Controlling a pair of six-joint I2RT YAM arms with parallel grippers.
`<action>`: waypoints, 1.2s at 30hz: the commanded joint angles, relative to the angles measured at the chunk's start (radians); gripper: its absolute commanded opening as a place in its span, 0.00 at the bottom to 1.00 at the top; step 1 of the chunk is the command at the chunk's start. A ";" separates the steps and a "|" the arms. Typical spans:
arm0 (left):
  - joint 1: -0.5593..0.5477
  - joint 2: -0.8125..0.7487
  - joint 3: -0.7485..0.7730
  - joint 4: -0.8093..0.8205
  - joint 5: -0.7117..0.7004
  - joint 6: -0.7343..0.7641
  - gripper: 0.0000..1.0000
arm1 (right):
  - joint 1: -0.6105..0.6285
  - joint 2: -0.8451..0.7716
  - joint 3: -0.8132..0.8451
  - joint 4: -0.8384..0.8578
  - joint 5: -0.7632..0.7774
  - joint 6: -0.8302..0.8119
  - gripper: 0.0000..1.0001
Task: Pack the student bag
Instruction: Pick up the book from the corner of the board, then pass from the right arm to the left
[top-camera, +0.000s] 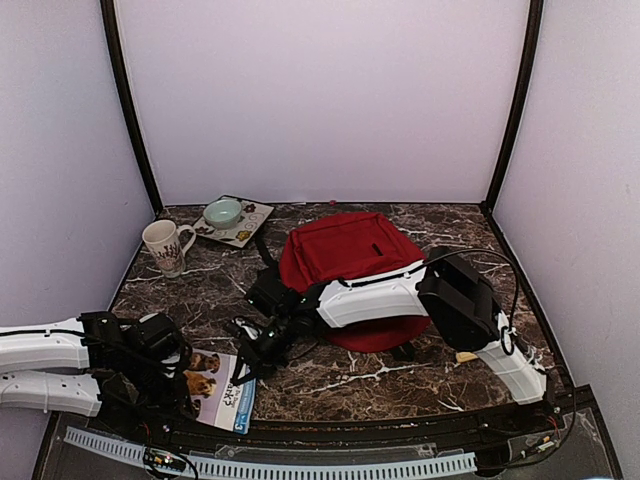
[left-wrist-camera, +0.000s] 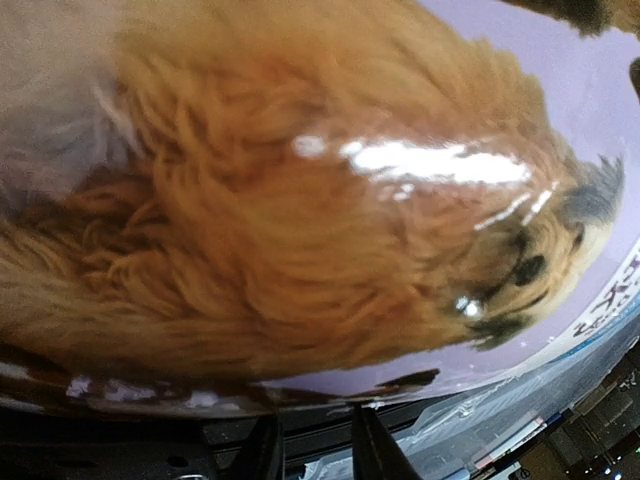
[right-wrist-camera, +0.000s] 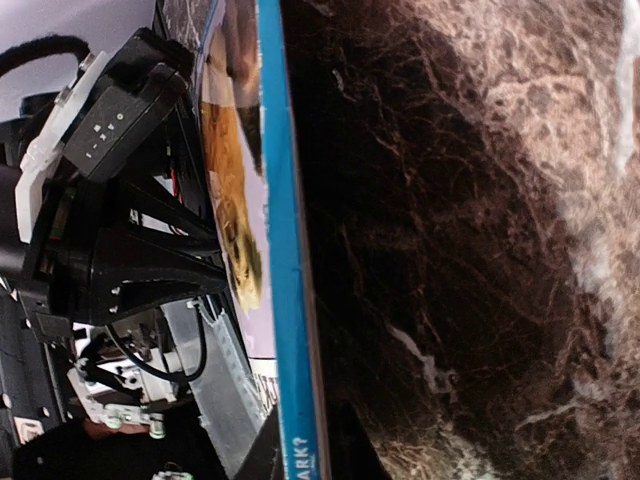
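One backpack (top-camera: 345, 250), one mug (top-camera: 165, 246), one bowl (top-camera: 223, 212), two books (top-camera: 222, 390) (top-camera: 246, 229)

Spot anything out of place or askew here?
Yes: the glossy book with dogs on its cover appears tipped up rather than flat at the near-left edge of the brown marble table, its blue edge between the fingers of the right gripper. Nothing looks spilled or broken.

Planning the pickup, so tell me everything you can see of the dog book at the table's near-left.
The dog book is a thin, glossy softcover: pale lavender cover with fluffy tan puppies and a blue band with white lettering along one edge. It seems to lie cover-up at the marble table's front-left corner. The right end effector grips the blue edge, one finger on each side. The left end effector covers its left part, close over the cover; contact there is unclear.
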 joint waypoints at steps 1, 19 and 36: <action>-0.005 0.003 0.010 0.034 -0.018 -0.010 0.26 | 0.012 -0.023 0.011 -0.003 0.056 -0.007 0.04; -0.009 0.019 0.254 0.083 -0.134 0.015 0.63 | -0.049 -0.316 -0.095 -0.250 0.358 -0.206 0.00; -0.009 0.121 0.721 0.021 -0.307 0.393 0.67 | -0.050 -0.589 -0.070 -0.471 0.586 -0.432 0.00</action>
